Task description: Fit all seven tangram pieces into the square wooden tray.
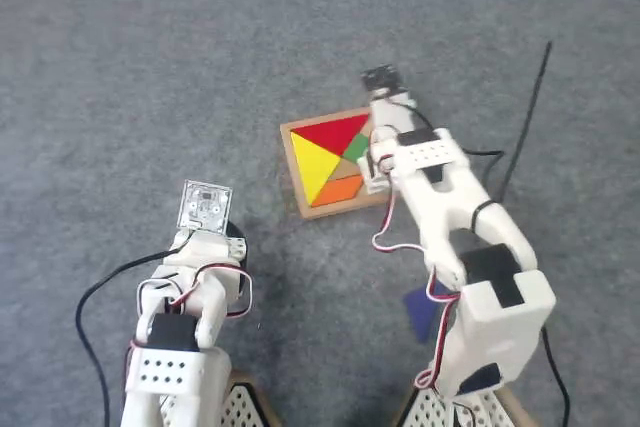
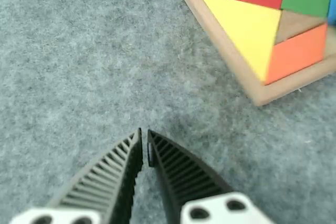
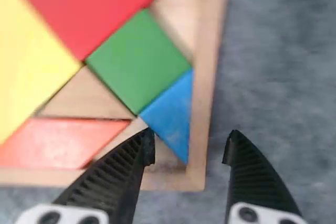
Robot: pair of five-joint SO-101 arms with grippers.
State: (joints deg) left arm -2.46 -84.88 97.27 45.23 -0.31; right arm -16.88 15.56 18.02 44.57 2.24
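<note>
Right pincer (image 3: 191, 139) gapes wide, astride the wooden tray (image 3: 209, 66) at its corner, blue triangle (image 3: 170, 116) lying inside beside the green square (image 3: 137, 61); one careless nudge could tip it up or shove the tray.

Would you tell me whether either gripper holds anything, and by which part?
Nothing is held: the left gripper is shut and empty, the right gripper open above the tray's corner.

Pieces (image 1: 312, 165) in tray (image 1: 293, 172), right pincer (image 3: 191, 137) straddling its edge
</note>
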